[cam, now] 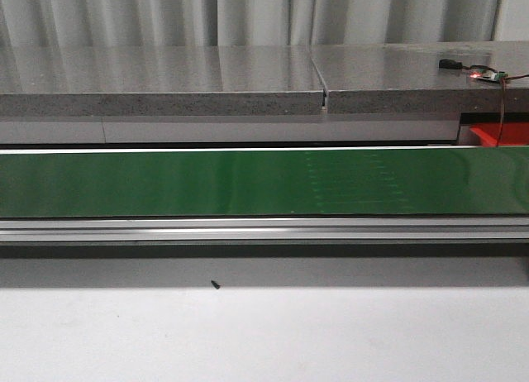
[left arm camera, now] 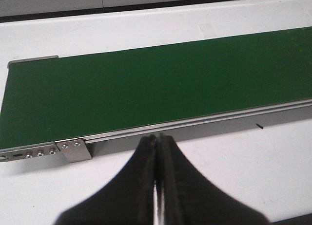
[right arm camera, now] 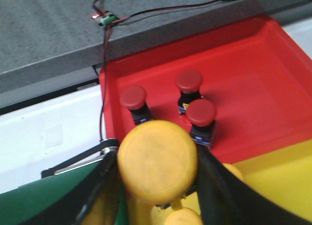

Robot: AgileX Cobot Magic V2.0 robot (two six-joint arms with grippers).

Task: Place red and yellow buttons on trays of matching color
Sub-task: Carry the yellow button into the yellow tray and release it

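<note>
Running across the desk from its left edge to its right edge, a green conveyor belt [cam: 264,183] is seen with a silver rail along its near side, and a small dark speck [cam: 215,284] lies on the white desk [cam: 264,332] in front of it. Behind the belt a grey stone ledge [cam: 165,80] carries a small circuit board [right arm camera: 104,19] with red and black wires. At the far right corner a red tray [right arm camera: 253,69] holds three red buttons [right arm camera: 189,82], set close together, and a yellow tray [right arm camera: 273,181] lies just beside it. The right gripper [right arm camera: 158,186] is clamped on a yellow button [right arm camera: 157,160], held above the yellow tray's edge. The left gripper [left arm camera: 157,152] is pressed together, empty, above the desk near the belt's left end.
</note>
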